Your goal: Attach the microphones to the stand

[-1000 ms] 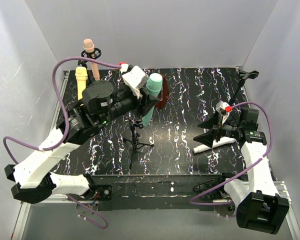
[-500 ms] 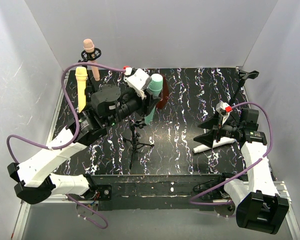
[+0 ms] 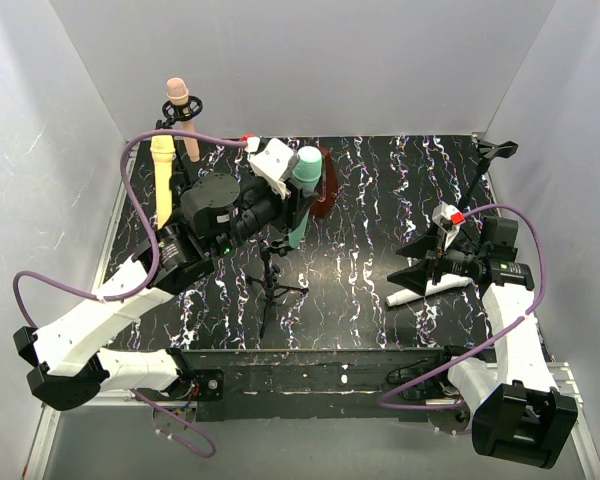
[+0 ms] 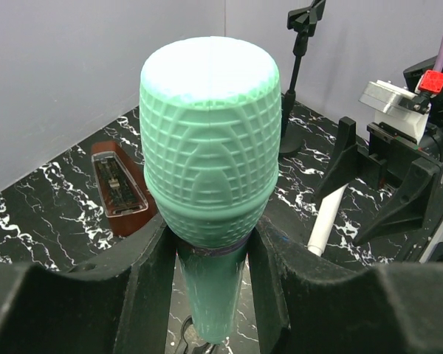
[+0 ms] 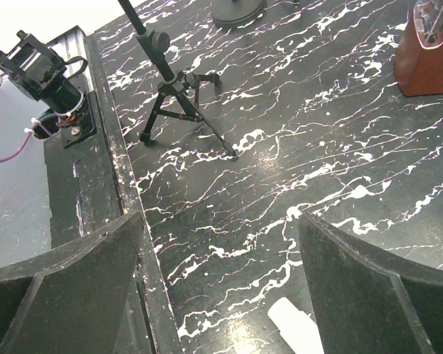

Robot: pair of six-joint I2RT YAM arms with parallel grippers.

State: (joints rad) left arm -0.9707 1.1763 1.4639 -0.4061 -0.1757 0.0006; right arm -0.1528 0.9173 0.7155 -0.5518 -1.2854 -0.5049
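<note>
"Top external view: what shifted?"
"Only the left arm, swinging in slightly. The left gripper keeps the teal-green microphone clamped upright, its handle tip just above the tripod stand."
"And the right?"
"The right gripper hasn't moved. Its jaws are wide, well above the white microphone on the table. Seating the teal one looks next."

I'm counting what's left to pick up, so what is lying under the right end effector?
A white microphone lies flat beneath the open right end effector. Only parts of it show; the end effector covers the rest.
</note>
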